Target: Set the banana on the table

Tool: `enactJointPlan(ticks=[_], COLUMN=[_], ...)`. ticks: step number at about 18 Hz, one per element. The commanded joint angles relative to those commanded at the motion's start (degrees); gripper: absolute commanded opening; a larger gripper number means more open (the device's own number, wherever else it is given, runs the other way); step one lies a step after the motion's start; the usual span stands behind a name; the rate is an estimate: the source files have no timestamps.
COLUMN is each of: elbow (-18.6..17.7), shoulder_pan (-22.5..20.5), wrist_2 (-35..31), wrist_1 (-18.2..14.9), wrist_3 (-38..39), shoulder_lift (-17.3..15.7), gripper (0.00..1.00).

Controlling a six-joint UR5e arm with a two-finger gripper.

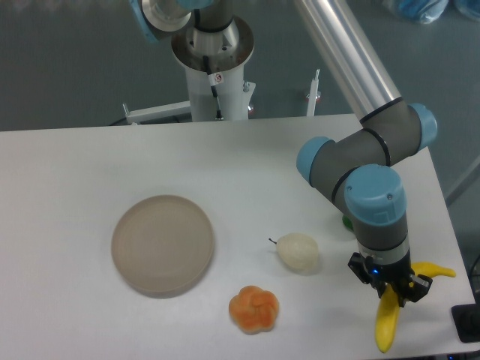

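Note:
The yellow banana (387, 324) is at the front right of the white table (225, 161). One tapered end points toward the front edge and the other end shows to the right of the wrist. My gripper (396, 291) points down at a slant over the banana's middle, and its fingers are closed around it. The gripper hides the banana's middle. I cannot tell whether the banana rests on the tabletop or hangs just above it.
A round tan plate (163, 244) lies at the left centre. A whitish pear-like fruit (298, 251) and an orange lobed fruit (254, 308) lie left of the gripper. A small green thing (347, 222) peeks out behind the arm. The table's right and front edges are close to the banana.

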State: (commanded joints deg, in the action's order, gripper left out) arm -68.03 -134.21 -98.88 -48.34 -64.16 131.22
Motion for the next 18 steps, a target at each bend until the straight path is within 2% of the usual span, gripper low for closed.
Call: enactJointPlan(ticks=[14,18], elbow=[-1.32,-5.52], shoulder_pan=[0.35,1.14], wrist_2=[0.09,0.09], wrist_1=[0.26,0.0], wrist_3=[-0.44,-0.35], shoulder_lift=[-1.4,-5.44], gripper=[0.41,0.41])
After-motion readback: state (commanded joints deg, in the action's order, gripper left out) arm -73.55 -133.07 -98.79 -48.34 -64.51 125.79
